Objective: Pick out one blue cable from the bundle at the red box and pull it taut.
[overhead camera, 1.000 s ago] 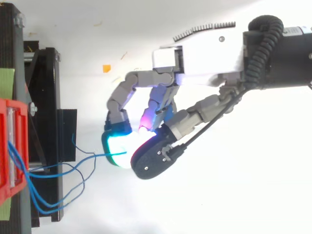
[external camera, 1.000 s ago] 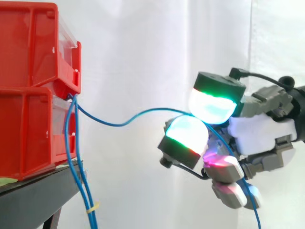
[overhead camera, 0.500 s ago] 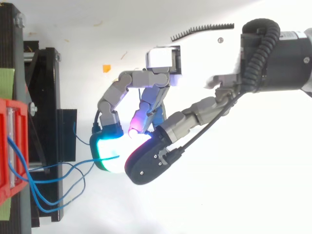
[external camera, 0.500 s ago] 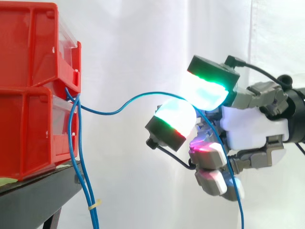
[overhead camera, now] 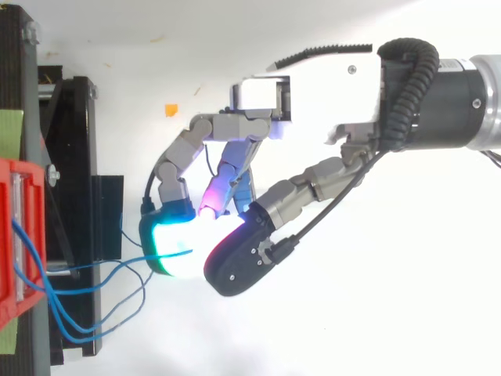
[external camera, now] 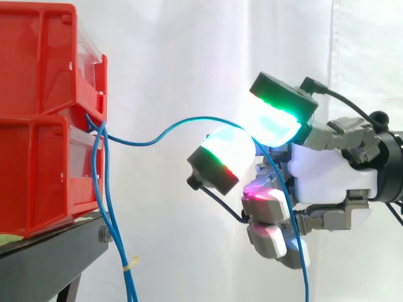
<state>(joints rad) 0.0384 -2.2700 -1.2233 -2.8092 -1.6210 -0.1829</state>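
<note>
The robot hand (external camera: 327, 176) with glowing fingertip pads (external camera: 274, 123) reaches in from the right, its fingers curled. Two of the big pads, one above the other, close on one thin blue cable (external camera: 201, 117) and pinch it. This cable sags, rises in an arc to the pads, and then drops below the hand, so it is slack. It starts at the seam between two stacked red plastic bins (external camera: 38, 56), which stand on one black stand (external camera: 44, 264). At least two more loose blue strands (external camera: 95, 170) hang there, with one small yellow tie (external camera: 129, 264) on them. Behind is the white curtain (external camera: 176, 50).
</note>
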